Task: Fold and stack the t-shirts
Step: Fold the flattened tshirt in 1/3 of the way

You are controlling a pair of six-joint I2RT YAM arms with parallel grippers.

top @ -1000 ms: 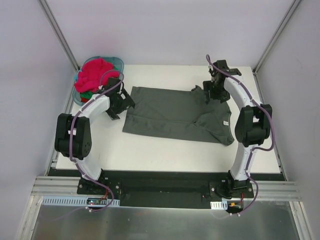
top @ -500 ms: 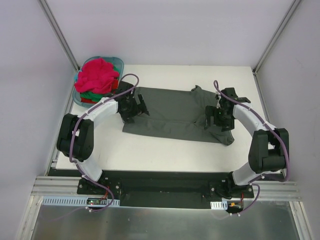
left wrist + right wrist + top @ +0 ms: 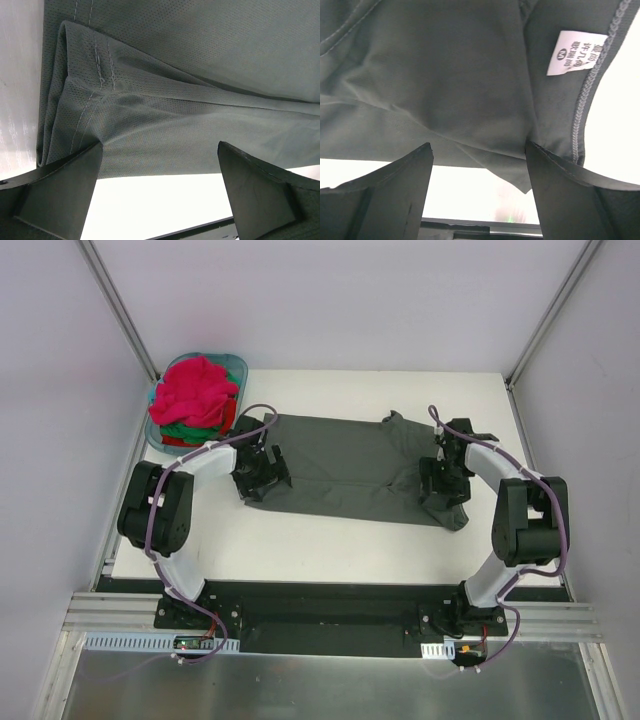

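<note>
A dark charcoal grey t-shirt [image 3: 350, 465] lies spread flat on the white table [image 3: 330, 540], its neck end to the right. My left gripper [image 3: 262, 472] is low over its near left corner, open, and in the left wrist view the folded hem [image 3: 165, 135] lies just beyond the fingers [image 3: 60, 195]. My right gripper [image 3: 440, 482] is over the near right end, open. There a corner of the cloth [image 3: 515, 175] hangs between the fingers [image 3: 570, 195], with the white neck label [image 3: 577, 52] above. Bright pink-red [image 3: 195, 390] and green [image 3: 185, 428] t-shirts are piled in the basket.
The teal plastic basket [image 3: 238, 362] stands at the far left corner of the table. White walls and metal posts close in the back and sides. A black rail [image 3: 330, 605] with both arm bases runs along the near edge.
Both grippers have come down and toward the near edge of the grey t-shirt: the left from beside the basket to the near left corner, the right from the far sleeve to the near right end.
</note>
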